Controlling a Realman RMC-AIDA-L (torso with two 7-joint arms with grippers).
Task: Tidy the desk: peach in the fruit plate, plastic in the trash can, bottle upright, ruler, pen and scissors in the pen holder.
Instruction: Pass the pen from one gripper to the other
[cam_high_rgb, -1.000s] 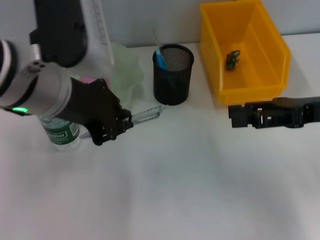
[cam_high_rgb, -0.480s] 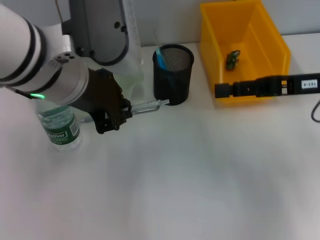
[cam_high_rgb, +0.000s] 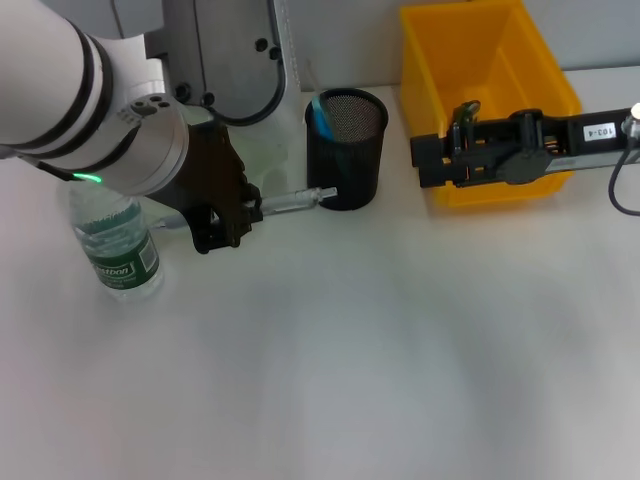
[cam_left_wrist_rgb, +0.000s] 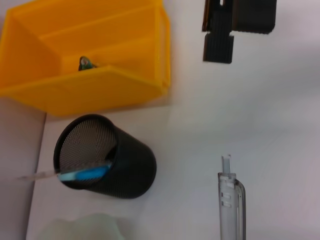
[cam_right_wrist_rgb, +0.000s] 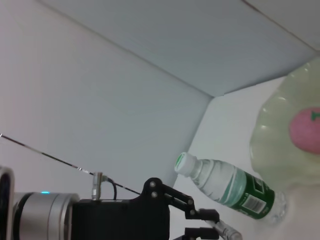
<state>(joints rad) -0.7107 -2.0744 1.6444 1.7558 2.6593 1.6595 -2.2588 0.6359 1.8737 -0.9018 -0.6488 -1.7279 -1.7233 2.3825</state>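
White worktop (cam_high_rgb: 400, 380) | left pincer (cam_high_rgb: 232, 215) grips pen (cam_high_rgb: 292, 204) (clicker end at pen holder (cam_high_rgb: 345, 148)) | right pincer (cam_high_rgb: 430, 162), fingers unreadable, at 3 o'clock over trash can (cam_high_rgb: 480, 95)

yellow trash can (cam_high_rgb: 500, 90), black mesh pen holder (cam_high_rgb: 346, 150)

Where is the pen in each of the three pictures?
Head view: the pen is held in the left gripper, its clicker end close to the pen holder.
Left wrist view: the pen points up from the bottom edge, to the right of the pen holder.
Right wrist view: only its end shows, at the bottom edge.
Shared landmark: the left gripper and pen holder.
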